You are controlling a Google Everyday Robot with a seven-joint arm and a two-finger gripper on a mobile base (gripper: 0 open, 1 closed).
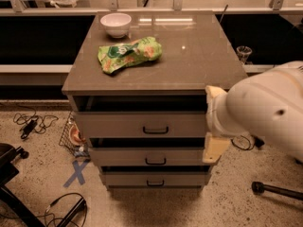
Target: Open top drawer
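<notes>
The arm (pixel 265 112) is showing as a bulky, rounded, glossy white shell with one small dark hole in its side. The gripper (pixel 214 126) is sitting at the arm's left end, showing cream-yellow blocks above and below a white collar.

Your bowl (pixel 116 23) sits back left on the cabinet (pixel 199 56), the bag (pixel 129 55) just before it. The top drawer (pixel 118 125) lies above two lower drawers (pixel 123 157); your gripper (pixel 215 148) hangs at the cabinet's front right corner.
</notes>
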